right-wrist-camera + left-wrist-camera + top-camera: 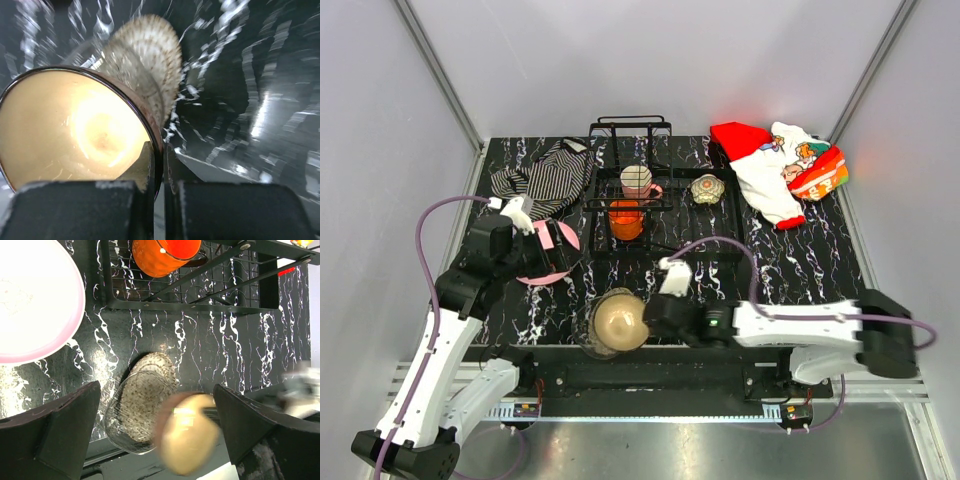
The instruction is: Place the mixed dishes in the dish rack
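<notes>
right claw (159, 186) clamped on dark rim of round brownish bowl (85, 135), glossy cream-tan inside; left claw (156, 392) released wide.

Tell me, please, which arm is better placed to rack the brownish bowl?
Right: the right gripper is shut on the brownish bowl at its rim; the left gripper hangs open near the pink plate.

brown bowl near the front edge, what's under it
The tan-gold patterned plate lies below the brownish bowl, which the right end effector pinches by its rim. The bowl hides part of the plate; whether they touch is unclear.
</notes>
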`<control>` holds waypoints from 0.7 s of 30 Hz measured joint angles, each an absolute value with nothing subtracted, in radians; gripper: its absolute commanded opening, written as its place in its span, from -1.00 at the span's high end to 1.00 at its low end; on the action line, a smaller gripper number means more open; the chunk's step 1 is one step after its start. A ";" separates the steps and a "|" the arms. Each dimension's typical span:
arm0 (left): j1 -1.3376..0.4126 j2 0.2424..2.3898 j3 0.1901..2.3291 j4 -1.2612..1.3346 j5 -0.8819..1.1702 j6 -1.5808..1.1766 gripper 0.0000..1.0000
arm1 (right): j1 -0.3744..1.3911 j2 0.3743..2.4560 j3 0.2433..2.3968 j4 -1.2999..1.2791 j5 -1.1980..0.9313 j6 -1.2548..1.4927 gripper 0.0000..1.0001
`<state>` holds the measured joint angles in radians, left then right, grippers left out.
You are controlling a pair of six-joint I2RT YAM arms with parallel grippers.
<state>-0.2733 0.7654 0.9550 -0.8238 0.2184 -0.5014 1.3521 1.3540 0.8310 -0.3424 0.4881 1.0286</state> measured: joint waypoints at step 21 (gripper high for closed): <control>-0.273 0.770 0.955 -0.837 0.208 -0.493 -0.98 | 0.921 0.866 0.781 -0.550 1.121 0.625 1.00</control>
<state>-0.2733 0.7700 0.9550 -0.8368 0.2077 -0.4927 0.9211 0.8658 0.7807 -0.5499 1.1213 0.6254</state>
